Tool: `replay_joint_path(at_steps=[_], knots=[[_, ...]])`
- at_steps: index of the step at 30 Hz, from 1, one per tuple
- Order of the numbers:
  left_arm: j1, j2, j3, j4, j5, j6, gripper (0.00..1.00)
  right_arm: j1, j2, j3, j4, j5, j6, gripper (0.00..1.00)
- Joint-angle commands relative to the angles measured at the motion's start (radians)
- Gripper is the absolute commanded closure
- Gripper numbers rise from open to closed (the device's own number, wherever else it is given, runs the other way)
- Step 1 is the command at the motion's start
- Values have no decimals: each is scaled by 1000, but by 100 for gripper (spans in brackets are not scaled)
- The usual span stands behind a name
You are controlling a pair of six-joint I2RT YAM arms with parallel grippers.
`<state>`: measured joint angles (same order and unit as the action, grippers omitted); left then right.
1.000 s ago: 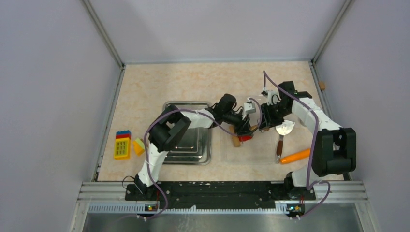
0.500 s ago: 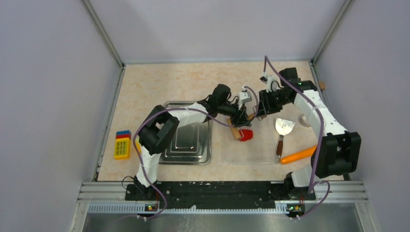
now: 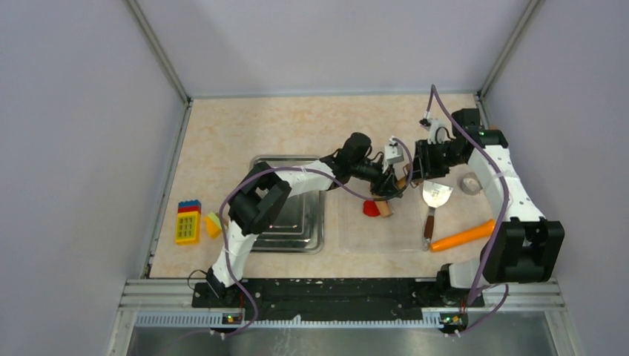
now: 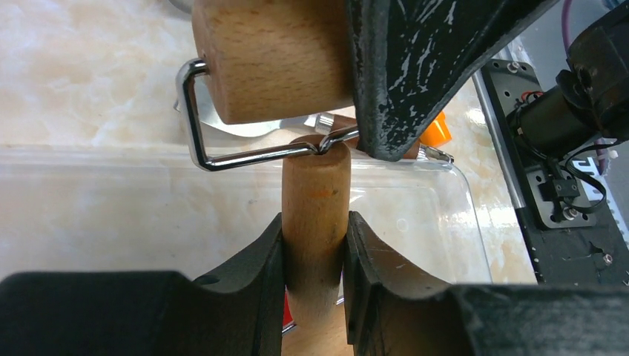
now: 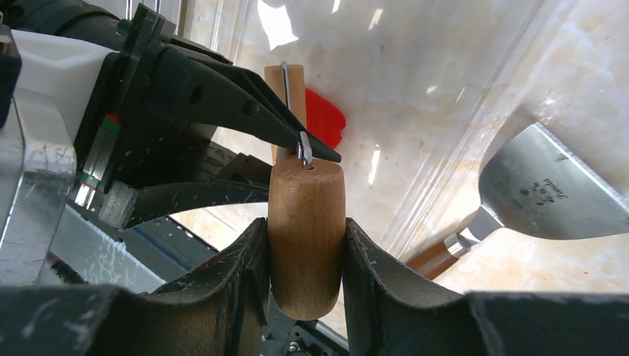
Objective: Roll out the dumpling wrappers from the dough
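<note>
carrot (image 3: 461, 237): lies toward the near right corner of the counter (image 3: 297, 126), just outside the clear tray; no part in this step.
toy blocks (image 3: 187, 222): by the left edge, well apart from the work.
steel tray (image 3: 293, 222): near edge, left of middle; my left arm reaches across it.
clear tray (image 3: 386, 241): just beside the steel tray, on the right half by the near edge; its floor is my rolling surface.
dough (image 3: 369, 208): a red lump on the clear tray's floor, toward the tray's far left part. It looks thick and uneven, not a neat round disc. The roller's second drum sits just beside it.
spatula (image 3: 436, 196): lies along the clear tray's right rim, blade toward the far edge.
left fingers (image 4: 261, 265): closed snugly on the roller's wooden handle (image 4: 315, 200); the wire yoke (image 4: 222, 159) starts just past my tips.
right fingers (image 5: 251, 256): clamped across the wooden drum (image 5: 305, 222), wood filling the whole gap.
step in hand: I judge I am bringing the roller to the dough, with the clamped drum off to its far right side and not on it.
doing it well: a pinched drum cannot turn, so my right fingers should let go first. Then I should square the drum over the lump, press down evenly through the handle, and roll in short passes from different directions so it spreads round.
risk: pressing at a tilt would likely smear the dough or push it along the slick tray.
</note>
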<state>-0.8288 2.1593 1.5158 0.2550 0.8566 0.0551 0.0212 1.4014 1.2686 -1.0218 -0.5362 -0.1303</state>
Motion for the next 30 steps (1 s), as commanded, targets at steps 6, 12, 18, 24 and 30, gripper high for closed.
replay_joint_path(at_steps=[6,12,18,24,30], knots=[[14,14,8,57,-37,-35,100,-4,-17,-112,21,-150,64,66],[9,12,-1,61,-15,-48,100,-5,37,-112,42,-154,55,57],[7,5,-10,59,9,-52,100,-4,53,-107,45,-175,23,54],[8,-6,-22,20,24,-9,100,-5,34,-108,43,-168,-4,56],[0,-18,-26,-15,34,44,100,-6,23,-88,68,-171,20,39]])
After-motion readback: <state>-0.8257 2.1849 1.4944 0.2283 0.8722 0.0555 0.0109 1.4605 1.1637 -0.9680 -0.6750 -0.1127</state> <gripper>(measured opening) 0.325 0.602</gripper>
